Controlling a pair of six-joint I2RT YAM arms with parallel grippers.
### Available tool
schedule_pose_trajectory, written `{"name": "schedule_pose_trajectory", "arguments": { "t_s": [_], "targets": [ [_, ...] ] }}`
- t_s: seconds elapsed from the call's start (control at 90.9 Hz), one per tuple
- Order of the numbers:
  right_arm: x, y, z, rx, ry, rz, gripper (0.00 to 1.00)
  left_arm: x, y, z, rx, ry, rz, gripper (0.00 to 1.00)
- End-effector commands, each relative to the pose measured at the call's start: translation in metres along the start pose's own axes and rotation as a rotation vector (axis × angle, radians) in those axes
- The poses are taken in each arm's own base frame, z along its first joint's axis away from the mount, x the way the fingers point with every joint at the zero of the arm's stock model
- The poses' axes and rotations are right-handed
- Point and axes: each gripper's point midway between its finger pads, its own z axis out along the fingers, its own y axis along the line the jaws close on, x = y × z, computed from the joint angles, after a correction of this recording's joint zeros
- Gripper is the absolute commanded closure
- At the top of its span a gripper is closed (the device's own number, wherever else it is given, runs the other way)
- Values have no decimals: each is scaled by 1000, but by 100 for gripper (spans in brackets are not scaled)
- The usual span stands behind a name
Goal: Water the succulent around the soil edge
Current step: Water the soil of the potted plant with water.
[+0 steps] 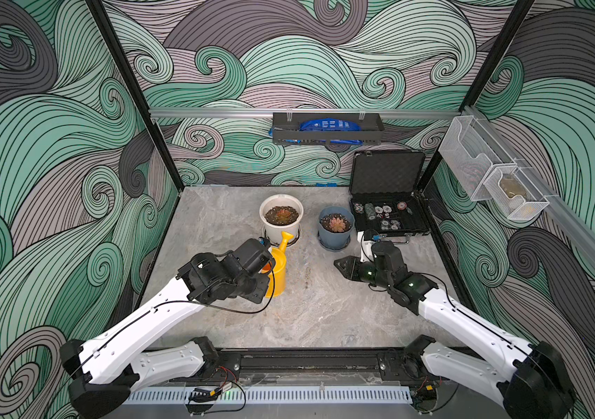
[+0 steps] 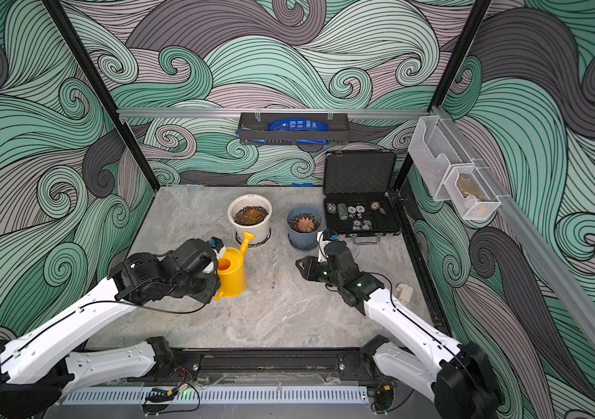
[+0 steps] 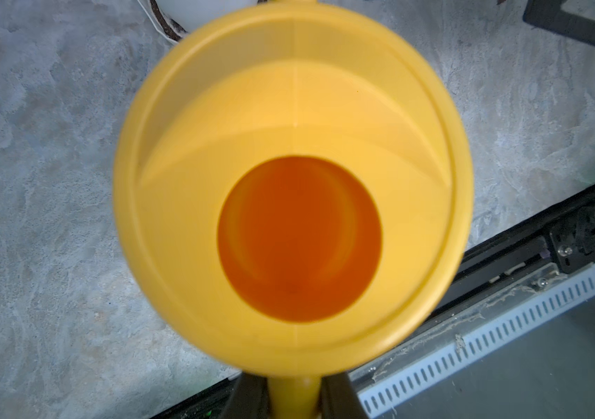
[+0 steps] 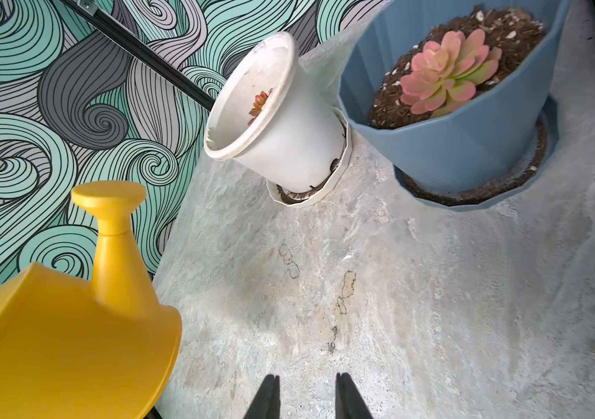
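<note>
Top views both show the succulent (image 1: 282, 214), a red-orange rosette, centred in a tall white pot (image 1: 277, 234) toward the back of the grey bench (image 1: 325, 312); the soil edge (image 1: 271, 217) rings it darkly, inside the white rim. Right wrist view sees that pot side-on: soil hidden, only a sliver of rosette over the rim, but a dirty white saucer (image 4: 328, 188) shows beneath. Just in front is a yellow watering can (image 1: 277, 272), upright, spout toward the pot. Left wrist view alone looks down its filling hole (image 3: 299, 239) and shows the left claw (image 3: 294, 399) clamped on the can's handle. Empty, the right claw (image 4: 306, 395) hangs with jaws apart. Beside the white pot sits a blue-grey pot (image 1: 335, 237) with a pink rosette (image 1: 335, 224), then an open black case (image 1: 386, 170) of poker chips (image 1: 383, 212). On the back rail, a basket (image 1: 328, 137) holds a blue packet (image 1: 328, 125); its white print is too small to read
</note>
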Motion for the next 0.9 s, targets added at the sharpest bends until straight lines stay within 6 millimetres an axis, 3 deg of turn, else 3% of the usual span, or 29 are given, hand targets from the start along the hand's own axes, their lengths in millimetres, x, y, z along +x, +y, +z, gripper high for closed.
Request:
{"name": "schedule_pose_trajectory", "arguments": {
  "t_s": [0.0, 0.242, 0.891],
  "targets": [
    [-12, 5, -1, -1, -43, -26, 70, -13, -6, -4, 64, 42, -20, 100],
    [-11, 8, -4, -26, -54, -35, 66, -50, -13, 4, 130, 59, -63, 100],
    [-8, 13, -3, -86, -48, -50, 57, -112, -9, 30, 179, 180, -173, 100]
  ]
}}
